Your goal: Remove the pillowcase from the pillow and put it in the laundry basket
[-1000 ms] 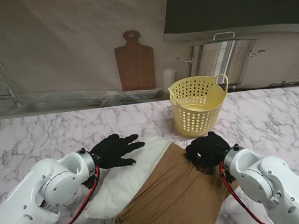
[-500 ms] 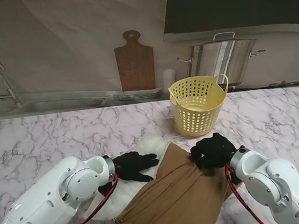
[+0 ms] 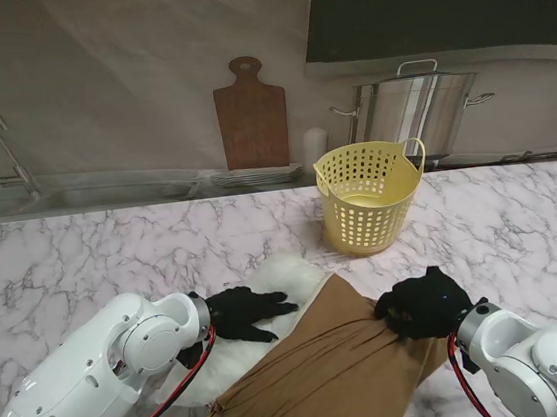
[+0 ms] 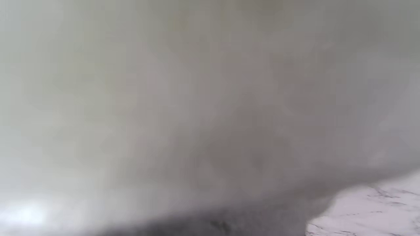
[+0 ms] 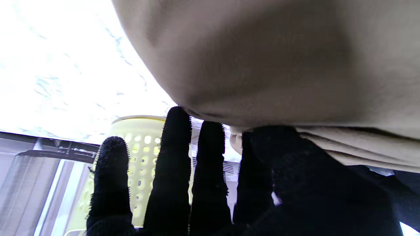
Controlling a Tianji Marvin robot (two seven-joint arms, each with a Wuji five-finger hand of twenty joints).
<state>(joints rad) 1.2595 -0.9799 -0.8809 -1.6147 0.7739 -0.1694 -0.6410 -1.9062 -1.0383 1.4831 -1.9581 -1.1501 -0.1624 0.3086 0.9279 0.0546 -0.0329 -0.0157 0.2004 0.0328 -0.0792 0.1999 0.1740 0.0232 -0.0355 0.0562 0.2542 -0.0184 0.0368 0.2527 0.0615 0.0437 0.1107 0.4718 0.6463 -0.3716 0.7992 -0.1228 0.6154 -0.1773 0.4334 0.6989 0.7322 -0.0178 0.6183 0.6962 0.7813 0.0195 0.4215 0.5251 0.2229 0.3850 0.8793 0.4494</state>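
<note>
A white pillow (image 3: 278, 273) lies on the marble table, its nearer part still inside a brown pillowcase (image 3: 322, 370). My left hand (image 3: 245, 313) rests flat on the bare pillow with fingers spread, holding nothing. My right hand (image 3: 425, 302) is closed on the pillowcase's far right corner, and creases run out from the grip. In the right wrist view the pillowcase (image 5: 262, 59) is pinched by the thumb, with the fingers (image 5: 170, 170) stretched along it. The yellow laundry basket (image 3: 368, 196) stands beyond the pillow. The left wrist view is a blur of pillow (image 4: 164, 98).
A steel pot (image 3: 416, 110), a wooden cutting board (image 3: 251, 116) and a sink with a faucet (image 3: 5, 149) line the back counter. Bare marble table (image 3: 83, 261) spreads left of the pillow. The basket (image 5: 137, 154) shows past my right fingers.
My right hand has drawn the pillowcase corner right and nearer to me, baring more pillow. My left hand shifted right onto the pillow and stays pressed there.
</note>
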